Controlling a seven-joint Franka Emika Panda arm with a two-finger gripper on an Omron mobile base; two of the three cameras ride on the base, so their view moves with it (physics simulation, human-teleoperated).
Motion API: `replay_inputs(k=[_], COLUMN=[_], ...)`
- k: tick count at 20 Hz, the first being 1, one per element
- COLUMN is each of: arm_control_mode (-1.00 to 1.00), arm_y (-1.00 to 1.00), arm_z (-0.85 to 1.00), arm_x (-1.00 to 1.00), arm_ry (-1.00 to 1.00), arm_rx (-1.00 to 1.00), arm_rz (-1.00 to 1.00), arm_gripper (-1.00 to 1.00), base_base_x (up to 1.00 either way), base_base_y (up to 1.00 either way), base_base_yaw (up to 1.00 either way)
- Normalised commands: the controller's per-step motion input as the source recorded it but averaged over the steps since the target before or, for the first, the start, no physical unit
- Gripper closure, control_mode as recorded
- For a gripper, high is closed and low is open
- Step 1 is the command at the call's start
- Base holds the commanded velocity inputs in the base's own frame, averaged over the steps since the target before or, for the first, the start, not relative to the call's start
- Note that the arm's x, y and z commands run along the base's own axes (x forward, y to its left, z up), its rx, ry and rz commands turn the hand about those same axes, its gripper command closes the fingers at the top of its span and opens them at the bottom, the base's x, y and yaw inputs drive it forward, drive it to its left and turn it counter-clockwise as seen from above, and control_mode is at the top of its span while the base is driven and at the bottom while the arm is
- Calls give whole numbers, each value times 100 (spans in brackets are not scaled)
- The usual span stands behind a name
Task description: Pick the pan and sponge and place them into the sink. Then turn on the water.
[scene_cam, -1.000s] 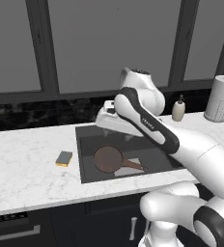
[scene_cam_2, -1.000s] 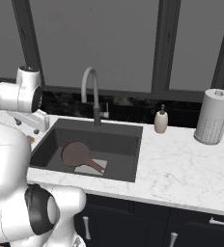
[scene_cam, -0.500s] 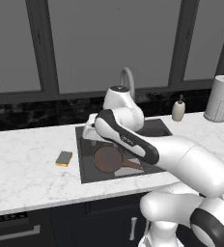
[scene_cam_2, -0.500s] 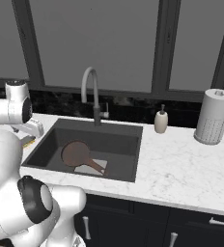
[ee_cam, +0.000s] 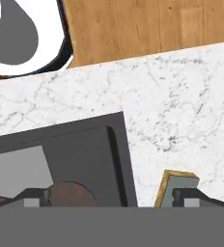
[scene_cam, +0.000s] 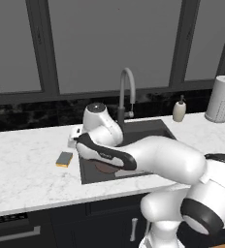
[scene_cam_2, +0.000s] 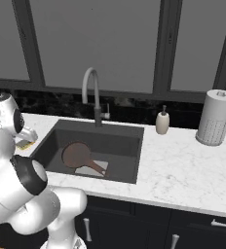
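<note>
Hovering my gripper (ee_cam: 111,200) above the sink's (scene_cam_2: 134,160) left rim, jaws spread wide and holding nothing; I read this as the approach to the sponge, not yet a grasp.

Entries, near to far, all placed against the sink:

1. Gripper: over the counter (scene_cam: 27,169) just left of the sink. In the hand view one fingertip stands over the basin and the other over the sponge's edge, so the hand sits between the two items of the task.
2. Sponge (scene_cam: 64,159): flat on the counter just left of the sink, grey-green face up, yellow base showing at the edge. Not yet in the sink; it is the item outstanding.
3. Sink: holds the pan (scene_cam_2: 75,154), resting on the floor toward the left wall, handle angled across the lighter square. I judge the pan part done.
4. Faucet (scene_cam_2: 91,92): behind the sink at its back rim, spout arched over the basin. No stream visible, so water is not on.
5. Soap bottle (scene_cam_2: 162,122): behind the sink's right corner.
6. Paper towel roll (scene_cam_2: 214,118): well right of the sink.
</note>
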Motion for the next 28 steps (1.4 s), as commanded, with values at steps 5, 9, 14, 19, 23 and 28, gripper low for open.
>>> replay_inputs(k=[5, 9, 14, 19, 23, 28], arm_control_mode=[-100, -100, -100, -100, -100, -100], arm_y=[45, 45, 35, 26, 27, 34], arm_z=[-25, -26, -22, -33, -38, -28], arm_x=[51, 47, 40, 41, 42, 40], arm_ry=[0, 0, 6, 19, 15, 2], arm_rx=[0, 0, 0, -2, -4, -10], arm_rz=[0, -1, -1, 0, 0, 0], arm_gripper=[-100, -100, -100, -100, -100, -100], base_base_x=[0, 0, 0, 0, 0, 0], base_base_y=[0, 0, 0, 0, 0, 0], base_base_yaw=[0, 0, 0, 0, 0, 0])
